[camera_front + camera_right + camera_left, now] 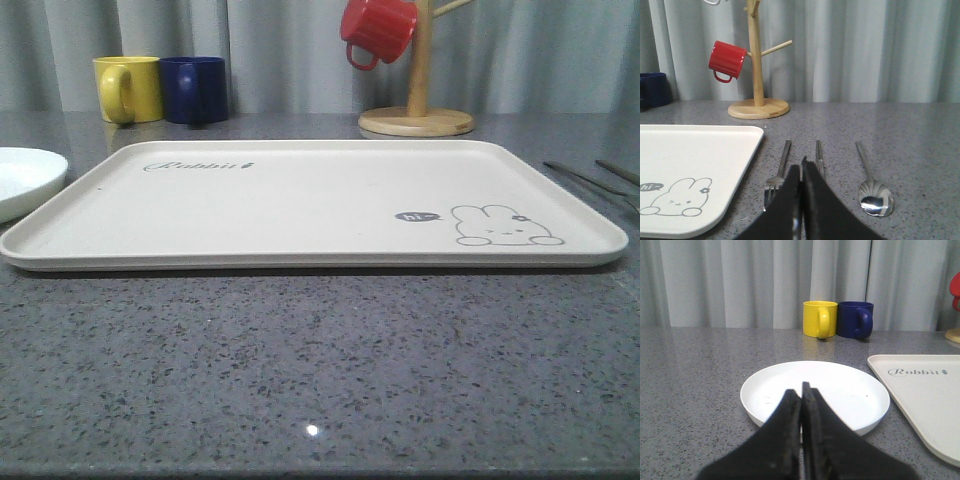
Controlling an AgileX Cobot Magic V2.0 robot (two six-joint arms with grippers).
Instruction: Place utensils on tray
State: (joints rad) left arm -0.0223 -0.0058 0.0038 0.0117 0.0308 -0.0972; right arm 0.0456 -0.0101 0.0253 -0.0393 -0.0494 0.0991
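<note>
Tray [300, 205]: bare; nothing placed yet
Utensils: fork [777, 175], knife [819, 157], spoon [871, 186] lie side by side just right of the tray
Right gripper [801, 172]: pressed closed, empty; should open, then pinch the fork mid-handle
Left gripper [801, 395]: closed, empty, facing the plate [840, 385]

Soft, even light, one small glare spot on the countertop [313, 430], sharp focus.
</note>
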